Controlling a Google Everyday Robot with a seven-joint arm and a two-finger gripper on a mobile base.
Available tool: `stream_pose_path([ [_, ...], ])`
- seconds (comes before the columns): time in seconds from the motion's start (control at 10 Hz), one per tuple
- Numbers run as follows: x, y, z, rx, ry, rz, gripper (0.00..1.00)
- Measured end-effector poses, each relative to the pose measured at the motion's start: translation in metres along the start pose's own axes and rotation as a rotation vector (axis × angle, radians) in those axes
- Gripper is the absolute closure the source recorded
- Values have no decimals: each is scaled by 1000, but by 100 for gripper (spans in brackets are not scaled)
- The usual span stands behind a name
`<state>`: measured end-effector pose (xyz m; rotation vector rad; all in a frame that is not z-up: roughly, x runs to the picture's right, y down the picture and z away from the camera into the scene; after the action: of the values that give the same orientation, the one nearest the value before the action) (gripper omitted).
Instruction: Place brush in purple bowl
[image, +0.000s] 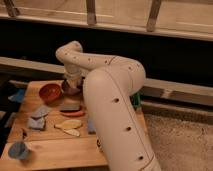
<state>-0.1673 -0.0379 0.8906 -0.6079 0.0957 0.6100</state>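
The dull purple bowl (69, 90) sits at the back of the wooden table, just right of the orange-red bowl (49, 92). My gripper (73, 83) hangs at the end of the white arm, directly over the purple bowl and partly covering it. The brush does not show; the gripper and wrist hide the spot where it could be.
Grey-blue sponge pieces (39, 112) lie at the left and another (70, 106) lies mid-table over a red item (75, 114). Yellowish pieces (69, 124), a blue cup (19, 150) and a green object (136, 102) are there too. The white arm (115, 115) covers the table's right side.
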Motion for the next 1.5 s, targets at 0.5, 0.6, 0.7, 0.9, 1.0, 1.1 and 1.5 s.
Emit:
stream_pose_path([
  [0.5,-12,-3,8,-58,-34,-25,100],
  [0.6,-14,-2,10,-66,-36,-35,98],
  [0.7,-17,0,11,-73,-38,-45,90],
  [0.9,-24,5,16,-95,-42,-59,69],
  [1.0,-25,6,19,-109,-45,-62,60],
  [1.1,-25,7,20,-124,-50,-65,49],
  [1.5,-31,13,26,-147,-49,-82,28],
])
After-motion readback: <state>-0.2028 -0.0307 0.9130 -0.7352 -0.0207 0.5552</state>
